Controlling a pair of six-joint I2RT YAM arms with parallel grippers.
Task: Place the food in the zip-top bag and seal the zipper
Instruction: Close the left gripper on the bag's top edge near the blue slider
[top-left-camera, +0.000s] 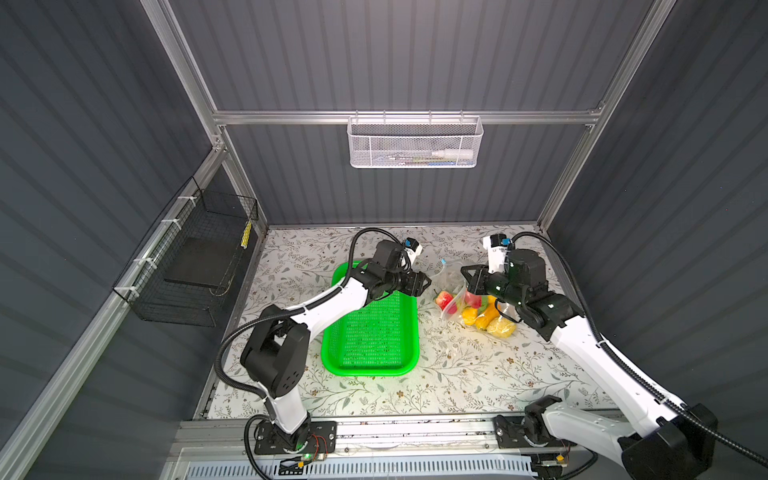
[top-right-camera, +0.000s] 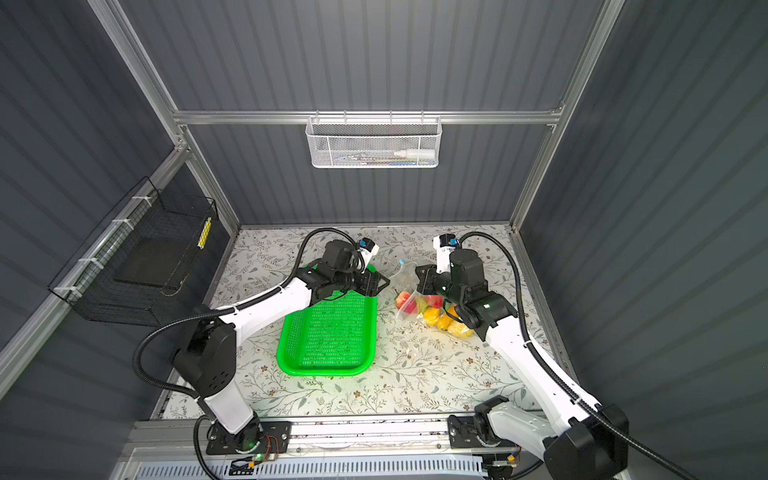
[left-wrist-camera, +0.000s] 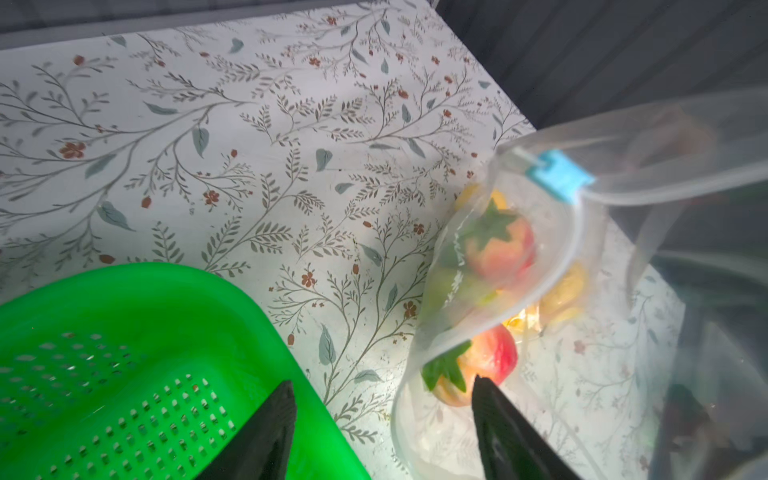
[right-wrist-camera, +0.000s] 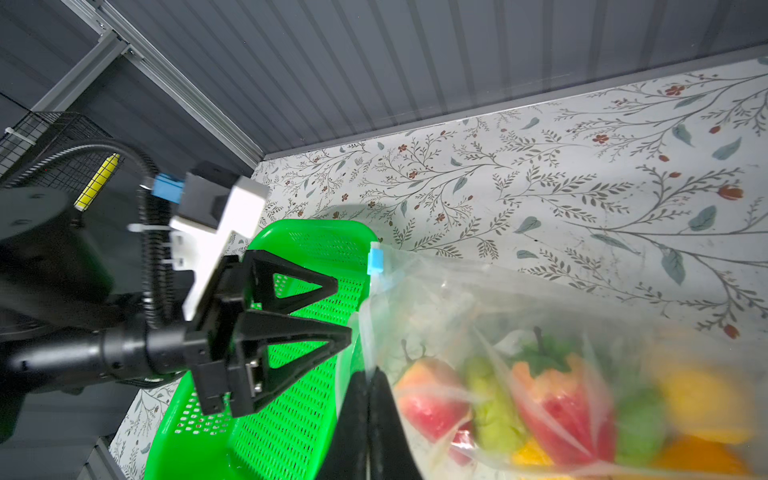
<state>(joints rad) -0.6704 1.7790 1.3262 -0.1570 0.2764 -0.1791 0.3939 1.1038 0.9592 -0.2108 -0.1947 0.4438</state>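
Grey ribbed walls enclose the floral desk. Beside the green basket, the zip-top bag holds the food. The right pincer pinches the bag's edge, and the left pincer stands spread between basket and bag.

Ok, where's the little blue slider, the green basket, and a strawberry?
blue slider (left-wrist-camera: 559, 174): left wrist view, its middle.
green basket (top-left-camera: 370, 370): a top view, its front rim.
strawberry (left-wrist-camera: 503, 257): left wrist view, its pink-red body.

walls: grey, ribbed | frame: aluminium | tabletop: floral (leafy sprigs)
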